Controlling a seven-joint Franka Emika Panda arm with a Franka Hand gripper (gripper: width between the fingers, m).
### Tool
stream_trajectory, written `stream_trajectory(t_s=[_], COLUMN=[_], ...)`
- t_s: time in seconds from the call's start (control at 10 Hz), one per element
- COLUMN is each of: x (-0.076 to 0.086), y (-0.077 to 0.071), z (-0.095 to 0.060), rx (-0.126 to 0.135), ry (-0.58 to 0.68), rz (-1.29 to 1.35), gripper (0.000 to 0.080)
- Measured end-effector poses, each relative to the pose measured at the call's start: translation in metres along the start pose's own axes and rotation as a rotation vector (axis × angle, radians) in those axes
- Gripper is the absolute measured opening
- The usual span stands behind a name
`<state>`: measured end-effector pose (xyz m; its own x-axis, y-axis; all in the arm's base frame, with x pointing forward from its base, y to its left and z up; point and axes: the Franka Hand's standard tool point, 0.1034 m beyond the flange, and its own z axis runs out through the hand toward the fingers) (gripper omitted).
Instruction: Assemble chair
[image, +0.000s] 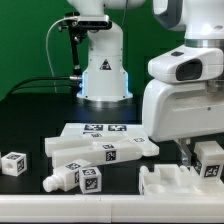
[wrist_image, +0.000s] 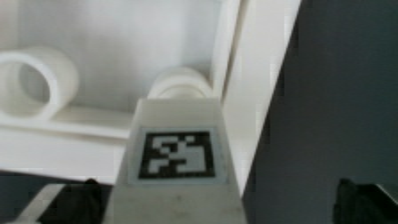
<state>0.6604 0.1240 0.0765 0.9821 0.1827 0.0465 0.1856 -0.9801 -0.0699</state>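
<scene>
A black table (image: 30, 140) stretches before a green backdrop (image: 25, 40), and the chair lies on it as loose white pieces. Toward the exterior view's left sits a cube (image: 13, 163). Nearer the middle, a long bar (image: 105, 149) lies along the front edge of the marker board (image: 92, 129), with a round-ended piece (image: 75, 179) in front of it. My base (image: 105, 75) stands behind them all.

At the exterior view's right, my bulky wrist (image: 185, 90) hides much of the table, and a notched panel (image: 165, 182) lies just beside it. My claw (wrist_image: 217, 200) hangs low there, astride a tagged bar (wrist_image: 175, 150). My fingers (wrist_image: 71, 200) are spread wide, with a gap showing on either side of the bar, so I grip nothing. Close to the left of the bar is a white piece with round openings (wrist_image: 45, 90).
</scene>
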Motion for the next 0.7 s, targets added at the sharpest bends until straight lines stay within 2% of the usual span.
stream_trajectory(t_s=[0.1, 0.2, 0.3, 0.4, 0.6, 0.7], x=[-0.0001, -0.0001, 0.0002, 0.0001, -0.0018, -0.0082], y=[0.0, -0.0001, 0.001, 0.0042, 0.0067, 0.0073], z=[0.0001, 0.0003, 0.0001, 0.0002, 0.0002, 0.0002], rx=[0.0, 0.0, -0.001, -0.004, -0.005, -0.001], ry=[-0.001, -0.001, 0.001, 0.001, 0.038, 0.063], rz=[0.012, 0.024, 0.062, 0.156, 0.31, 0.42], gripper=[0.0558, 0.0375, 0.0375, 0.0293, 0.0293, 0.0293])
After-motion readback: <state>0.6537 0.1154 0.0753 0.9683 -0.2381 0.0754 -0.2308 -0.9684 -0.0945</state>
